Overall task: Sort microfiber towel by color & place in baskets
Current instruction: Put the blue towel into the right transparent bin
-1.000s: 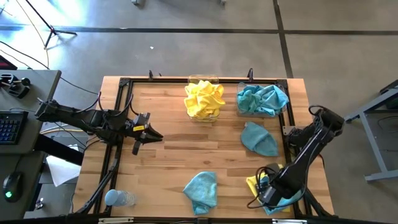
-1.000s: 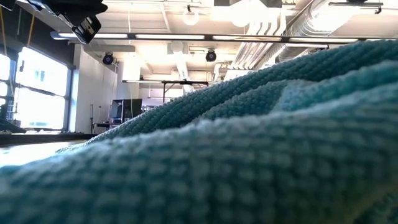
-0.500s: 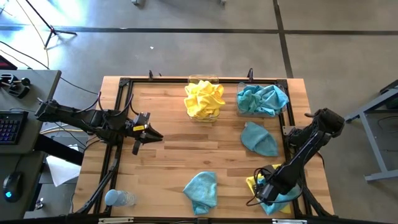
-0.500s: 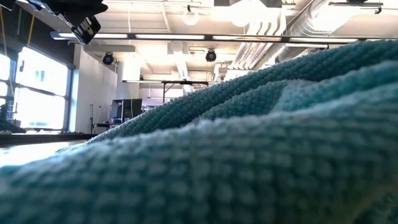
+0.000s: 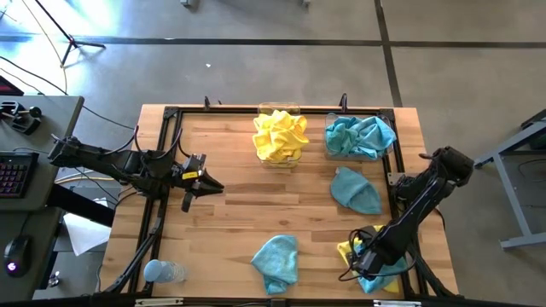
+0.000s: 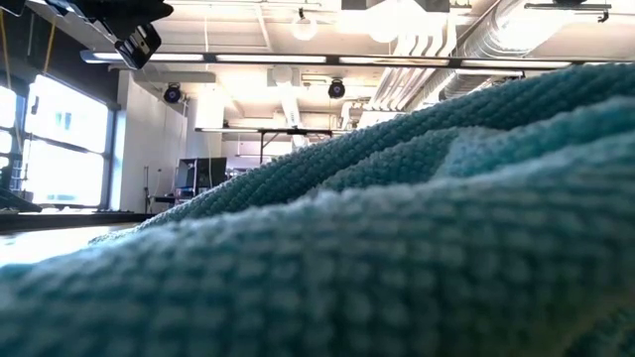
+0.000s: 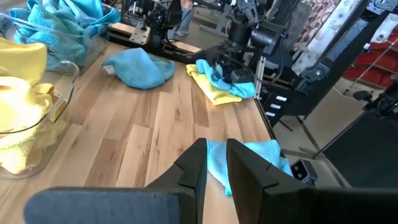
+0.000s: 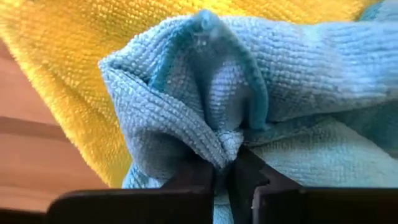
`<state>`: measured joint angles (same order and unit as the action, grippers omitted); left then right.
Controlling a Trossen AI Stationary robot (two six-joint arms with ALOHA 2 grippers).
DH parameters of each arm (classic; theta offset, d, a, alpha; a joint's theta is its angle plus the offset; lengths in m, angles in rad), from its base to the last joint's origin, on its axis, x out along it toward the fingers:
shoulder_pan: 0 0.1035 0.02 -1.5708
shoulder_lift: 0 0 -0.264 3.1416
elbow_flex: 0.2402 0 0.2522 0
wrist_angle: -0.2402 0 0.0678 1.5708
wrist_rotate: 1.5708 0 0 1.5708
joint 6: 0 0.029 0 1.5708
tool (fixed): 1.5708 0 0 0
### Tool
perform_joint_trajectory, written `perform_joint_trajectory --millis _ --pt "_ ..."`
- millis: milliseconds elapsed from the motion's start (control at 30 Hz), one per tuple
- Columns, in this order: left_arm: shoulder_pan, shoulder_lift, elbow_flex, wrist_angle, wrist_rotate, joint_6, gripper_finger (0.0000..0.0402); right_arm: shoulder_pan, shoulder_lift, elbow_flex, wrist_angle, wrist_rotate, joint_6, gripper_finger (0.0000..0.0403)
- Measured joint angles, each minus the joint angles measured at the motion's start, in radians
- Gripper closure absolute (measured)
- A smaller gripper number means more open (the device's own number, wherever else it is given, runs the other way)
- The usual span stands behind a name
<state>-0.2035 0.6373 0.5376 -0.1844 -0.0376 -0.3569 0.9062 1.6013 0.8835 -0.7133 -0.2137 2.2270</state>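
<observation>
The right tool (image 8: 225,163) is pressed together on a fold of the teal towel (image 8: 205,93) lying over a yellow towel (image 5: 348,252) at the bench's (image 5: 230,222) near right corner, likely to lift teal off yellow. Only its wrist view shows that pinch. The left tool (image 5: 189,203) hovers mid-left, slightly parted, empty. Farthest, both baskets (image 5: 294,155) hold sorted towels.

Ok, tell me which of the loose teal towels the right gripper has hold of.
The teal towel lying on a yellow towel at the table's near right corner. The right gripper pinches a fold of it; the other two loose teal ones lie untouched.
</observation>
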Motion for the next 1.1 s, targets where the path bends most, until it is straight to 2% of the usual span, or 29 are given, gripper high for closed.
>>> perform_joint_trajectory --millis 167,300,433,767,933,1100 --pt "0.0 0.0 0.0 0.0 0.0 0.0 0.0351 0.0 -0.012 0.09 -0.126 0.002 -0.002 0.0375" --pt "0.0 0.0 0.0 -0.002 0.0 0.003 0.0351 0.0 -0.012 0.214 -0.295 0.006 -0.007 0.0393" --pt "0.0 0.0 0.0 -0.002 -0.013 0.055 0.0351 0.0 -0.013 0.356 -0.457 0.063 -0.005 0.0395" --pt "0.0 -0.013 0.001 -0.01 -0.053 0.132 0.0351 -0.007 -0.013 0.644 -0.749 0.326 0.027 0.04" --pt "0.014 -0.061 0.002 -0.06 -0.039 0.131 0.0351 -0.04 -0.013 0.711 -0.81 0.493 0.016 0.04" --pt "0.049 -0.137 0.002 -0.148 -0.034 0.133 0.0351 -0.121 -0.013 0.736 -0.824 0.678 -0.053 0.04"
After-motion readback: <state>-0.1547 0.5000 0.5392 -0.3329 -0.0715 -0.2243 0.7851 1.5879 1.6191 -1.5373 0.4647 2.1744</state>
